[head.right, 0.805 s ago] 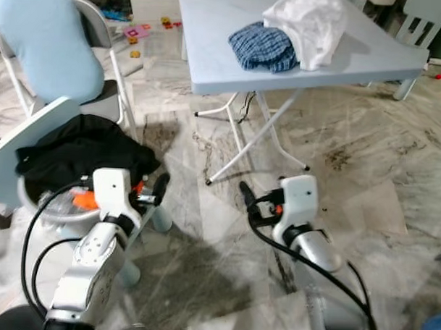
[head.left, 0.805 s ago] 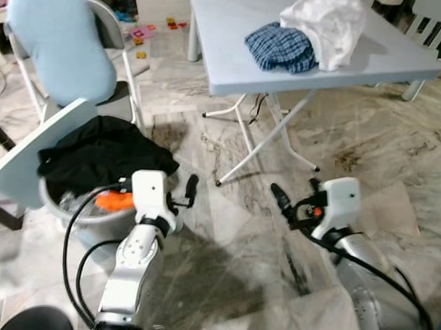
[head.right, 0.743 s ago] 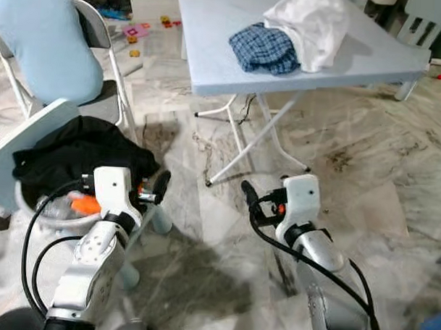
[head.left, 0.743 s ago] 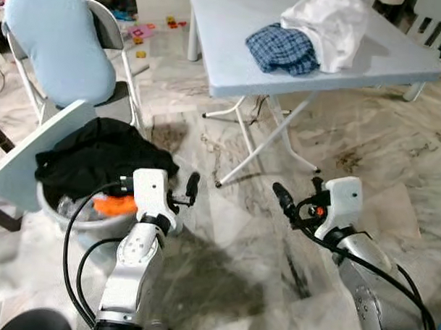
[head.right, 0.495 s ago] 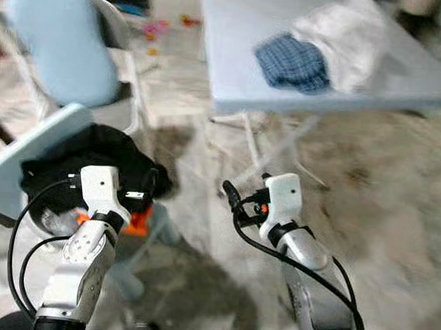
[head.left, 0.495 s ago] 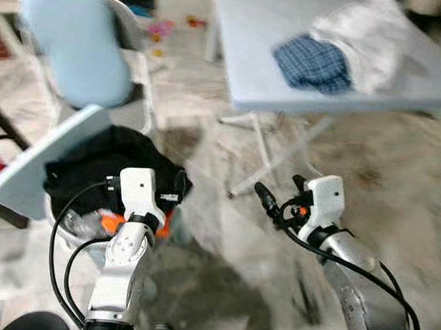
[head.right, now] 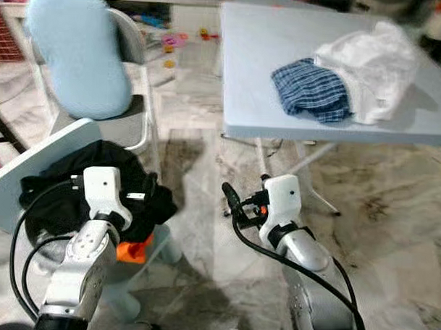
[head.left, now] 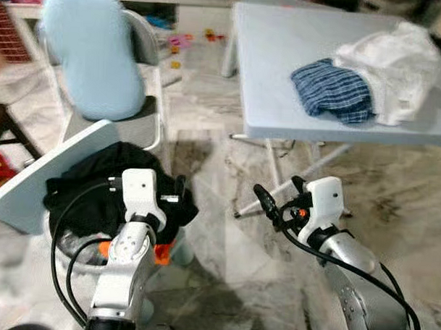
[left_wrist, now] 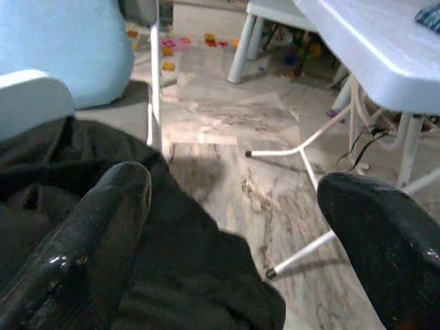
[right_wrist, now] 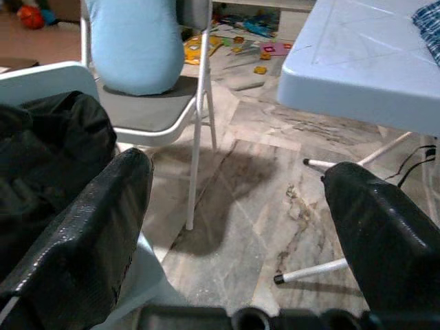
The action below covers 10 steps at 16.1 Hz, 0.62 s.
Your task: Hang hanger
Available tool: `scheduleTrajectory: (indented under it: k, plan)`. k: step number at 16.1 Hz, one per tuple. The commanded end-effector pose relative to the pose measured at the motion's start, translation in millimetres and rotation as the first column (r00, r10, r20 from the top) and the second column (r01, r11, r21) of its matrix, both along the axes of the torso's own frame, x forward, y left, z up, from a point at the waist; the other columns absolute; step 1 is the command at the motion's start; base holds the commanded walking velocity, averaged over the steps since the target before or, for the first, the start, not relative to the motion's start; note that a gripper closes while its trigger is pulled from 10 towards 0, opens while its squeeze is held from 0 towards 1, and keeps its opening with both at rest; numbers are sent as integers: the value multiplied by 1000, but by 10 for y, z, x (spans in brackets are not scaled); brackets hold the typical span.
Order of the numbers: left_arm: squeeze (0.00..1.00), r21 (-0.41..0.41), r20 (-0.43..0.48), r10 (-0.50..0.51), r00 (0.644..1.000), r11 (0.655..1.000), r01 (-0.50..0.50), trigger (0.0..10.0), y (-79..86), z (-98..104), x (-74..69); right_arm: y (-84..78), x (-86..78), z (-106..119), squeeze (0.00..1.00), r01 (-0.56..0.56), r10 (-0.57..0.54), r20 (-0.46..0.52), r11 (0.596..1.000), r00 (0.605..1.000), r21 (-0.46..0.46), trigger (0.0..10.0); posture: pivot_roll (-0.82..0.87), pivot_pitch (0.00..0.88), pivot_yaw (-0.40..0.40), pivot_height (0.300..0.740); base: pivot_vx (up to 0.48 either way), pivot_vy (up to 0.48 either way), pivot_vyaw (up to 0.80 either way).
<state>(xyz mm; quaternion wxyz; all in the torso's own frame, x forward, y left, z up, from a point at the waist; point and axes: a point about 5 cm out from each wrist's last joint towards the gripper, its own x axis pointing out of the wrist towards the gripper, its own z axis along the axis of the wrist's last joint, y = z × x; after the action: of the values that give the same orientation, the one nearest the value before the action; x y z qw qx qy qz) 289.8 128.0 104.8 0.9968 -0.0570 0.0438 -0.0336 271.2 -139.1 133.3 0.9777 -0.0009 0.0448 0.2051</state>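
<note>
Standing at the far left, a round grey laundry basket (head.left: 72, 250) holds a heap of black clothing (head.left: 96, 190) and something orange (head.left: 161, 253), perhaps the hanger, though I cannot tell; the left gripper (left_wrist: 227, 227) hovers over the black cloth, fingers spread and empty. Further right, the right gripper (right_wrist: 237, 227) is likewise parted, over bare marbled floor (head.left: 225, 245). Beyond lies a pale grey folding table (head.left: 281, 80) bearing checked blue fabric (head.left: 332, 89). Judging by this, the search step is in hand; next calls for locating a hanger
</note>
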Motion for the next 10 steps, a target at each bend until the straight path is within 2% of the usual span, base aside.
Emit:
scheduleTrajectory:
  k: [1,4,5,6,9,10]
  plan:
    - [0,13,-28,-10,1000,1000,10,10000,-29,-38,0,-28,-14,13,0,8,-8,9,1000,1000,-2,10000,-17,150,-81,740,0,0,0]
    - [0,61,-82,-11,997,998,16,10000,57,-106,81,38,-64,12,0,-79,79,-5,997,997,-8,10000,-19,151,-85,740,0,0,0]
    - [0,65,-89,7,996,998,-1,10000,127,-110,147,68,-113,-2,0,-148,148,-13,988,989,-33,10000,-21,151,-86,740,0,0,531]
    - [0,68,-76,18,997,998,-13,10000,152,-85,175,64,-114,1,0,-153,152,-6,987,988,-51,10000,-26,152,-85,740,0,0,800]
    - [0,56,-41,14,999,998,-12,10000,141,-16,209,50,-90,14,0,-130,130,-5,991,991,-31,10000,-27,153,-84,740,0,0,800]
    - [0,57,-35,5,999,998,-3,10000,120,-20,203,61,-94,16,0,-134,134,-4,991,991,-29,10000,-27,155,-83,740,0,0,0]
